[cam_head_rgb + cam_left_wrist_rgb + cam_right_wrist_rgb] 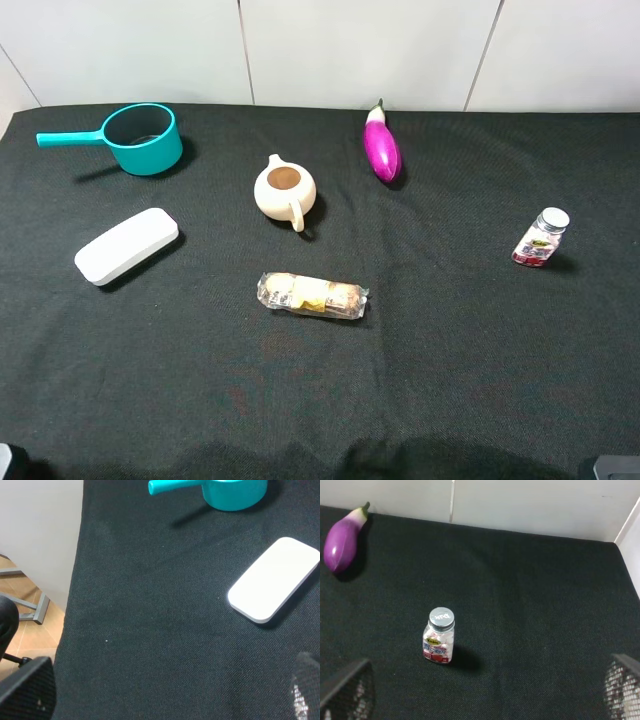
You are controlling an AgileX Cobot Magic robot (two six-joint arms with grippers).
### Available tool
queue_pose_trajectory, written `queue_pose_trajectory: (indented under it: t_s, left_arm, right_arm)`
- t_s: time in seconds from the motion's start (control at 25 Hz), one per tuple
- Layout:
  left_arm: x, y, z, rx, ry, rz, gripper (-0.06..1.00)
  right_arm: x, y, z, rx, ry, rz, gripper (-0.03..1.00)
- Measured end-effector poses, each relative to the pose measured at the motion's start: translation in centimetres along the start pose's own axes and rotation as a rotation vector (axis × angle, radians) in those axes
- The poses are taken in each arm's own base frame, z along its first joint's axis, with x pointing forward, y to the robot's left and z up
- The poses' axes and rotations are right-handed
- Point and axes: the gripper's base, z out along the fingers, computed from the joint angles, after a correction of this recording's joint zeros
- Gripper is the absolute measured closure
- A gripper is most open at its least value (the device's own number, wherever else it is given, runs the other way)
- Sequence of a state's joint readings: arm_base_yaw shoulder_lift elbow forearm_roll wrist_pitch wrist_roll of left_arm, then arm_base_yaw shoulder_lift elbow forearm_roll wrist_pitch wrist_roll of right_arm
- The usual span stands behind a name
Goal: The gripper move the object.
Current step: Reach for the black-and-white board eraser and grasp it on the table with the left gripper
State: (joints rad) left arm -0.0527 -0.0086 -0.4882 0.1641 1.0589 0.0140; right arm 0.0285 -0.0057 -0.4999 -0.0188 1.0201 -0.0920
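Observation:
The object, a flat white oblong case [127, 245] with rounded ends, lies at the left of the black table. It also shows in the left wrist view [274, 579]. My left gripper [165, 695] is open and empty. Its black fingers [27, 690] stand wide apart, well short of the case. My right gripper [485, 690] is open and empty too, with its fingers [622, 685] spread, some way short of a small bottle [439, 636]. In the high view only slivers of the arms show at the bottom corners.
A teal saucepan [145, 138] stands behind the case. A cream teapot [285, 190] and a wrapped snack roll [312, 295] sit mid-table. A purple eggplant [381, 147] lies at the back, the bottle [541, 238] at the right. The table's left edge [75, 600] drops to the floor.

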Motion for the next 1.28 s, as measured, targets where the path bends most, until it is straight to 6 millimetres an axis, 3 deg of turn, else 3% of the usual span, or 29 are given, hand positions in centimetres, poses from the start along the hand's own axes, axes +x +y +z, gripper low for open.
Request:
queue_pose_trajectory:
  t_s: [0.96, 1.28]
  left_arm:
    - [0.0, 0.0, 0.0, 0.000, 0.004, 0.002, -0.05]
    - [-1.8, -0.2, 2.7, 0.015, 0.235, 0.028, -0.05]
  right_arm:
    - [0.0, 0.0, 0.0, 0.000, 0.000, 0.000, 0.27]
    - [0.0, 0.0, 0.0, 0.000, 0.000, 0.000, 0.27]
